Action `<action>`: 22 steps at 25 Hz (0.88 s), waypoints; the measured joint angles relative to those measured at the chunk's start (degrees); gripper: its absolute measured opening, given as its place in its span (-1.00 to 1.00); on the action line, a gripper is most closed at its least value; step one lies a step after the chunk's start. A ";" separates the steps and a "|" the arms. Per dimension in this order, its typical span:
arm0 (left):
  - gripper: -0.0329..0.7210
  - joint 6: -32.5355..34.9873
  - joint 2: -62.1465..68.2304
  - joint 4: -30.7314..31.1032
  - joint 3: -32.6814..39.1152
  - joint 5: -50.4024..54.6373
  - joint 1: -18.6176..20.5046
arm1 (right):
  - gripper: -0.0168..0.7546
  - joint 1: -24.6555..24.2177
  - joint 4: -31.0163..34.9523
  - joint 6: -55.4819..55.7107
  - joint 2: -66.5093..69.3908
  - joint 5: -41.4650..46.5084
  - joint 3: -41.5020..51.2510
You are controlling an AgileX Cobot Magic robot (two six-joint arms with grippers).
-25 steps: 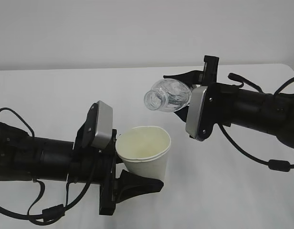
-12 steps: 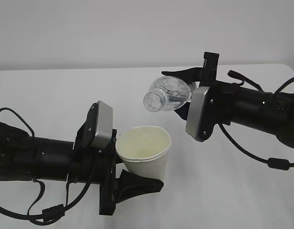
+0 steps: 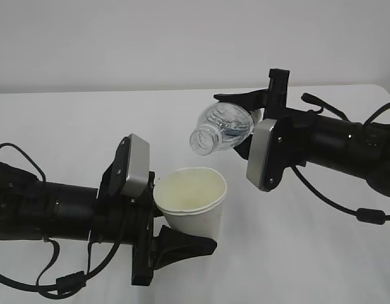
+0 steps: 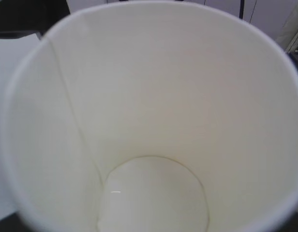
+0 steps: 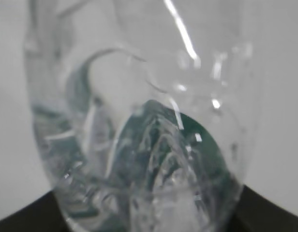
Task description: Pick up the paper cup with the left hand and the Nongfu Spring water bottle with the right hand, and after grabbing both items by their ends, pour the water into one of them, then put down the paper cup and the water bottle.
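From the outside camera, the left claw (image 3: 166, 237) grips the paper cup (image 3: 191, 204) near its bottom and holds it upright above the white worktop (image 3: 68, 126), low and in the middle. The right claw (image 3: 249, 120) grips the Nongfu Spring water bottle (image 3: 221, 128) at its back end. The bottle is up in the air, above the cup and a little to the right, not touching it. Its open mouth points down and to the left, toward the cup. A second ago the mouth sat a bit higher and more level; now the bottle is tipped down more and its mouth is lower. The cup and the left arm are in the same place as before. No stream shows between bottle and cup. From the left wrist camera, the paper cup (image 4: 154, 121) fills the picture, and we look straight into its pale inside with its round bottom; only dark bits of the claw show at the bottom corners. From the right wrist camera, the bottle (image 5: 139, 145) is very close and blurry, with clear walls and some dark green showing through, and I cannot tell where the water sits.
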 joint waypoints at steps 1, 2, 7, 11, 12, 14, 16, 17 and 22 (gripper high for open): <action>0.25 0.00 0.00 0.00 0.00 0.00 0.00 | 0.11 0.00 0.00 -0.11 0.00 0.00 0.00; 0.25 0.00 0.00 0.00 0.00 0.00 0.00 | 0.11 0.00 0.11 -0.23 0.00 0.00 0.00; 0.25 0.00 0.00 0.00 0.00 0.00 0.00 | 0.11 0.00 0.21 -2.20 0.00 -0.11 0.00; 0.25 0.00 0.00 0.00 0.00 0.00 0.00 | 0.11 0.00 0.21 -2.88 0.00 -0.21 0.00; 0.25 0.00 0.00 0.00 0.00 0.00 0.00 | 0.11 0.00 0.21 -3.16 0.00 -0.51 0.00; 0.25 0.00 0.00 0.00 0.00 0.48 0.00 | 0.11 0.00 0.21 -3.76 0.00 -1.22 0.00; 0.25 0.00 0.00 0.00 0.00 0.73 0.00 | 0.11 0.00 0.21 -4.37 0.00 -1.53 0.00; 0.25 0.00 0.00 0.00 0.00 0.73 0.00 | 0.11 0.00 0.21 -4.64 0.00 -1.53 0.00; 0.25 0.00 0.00 0.00 0.00 0.77 0.00 | 0.11 0.00 0.33 -6.11 0.00 -1.65 0.00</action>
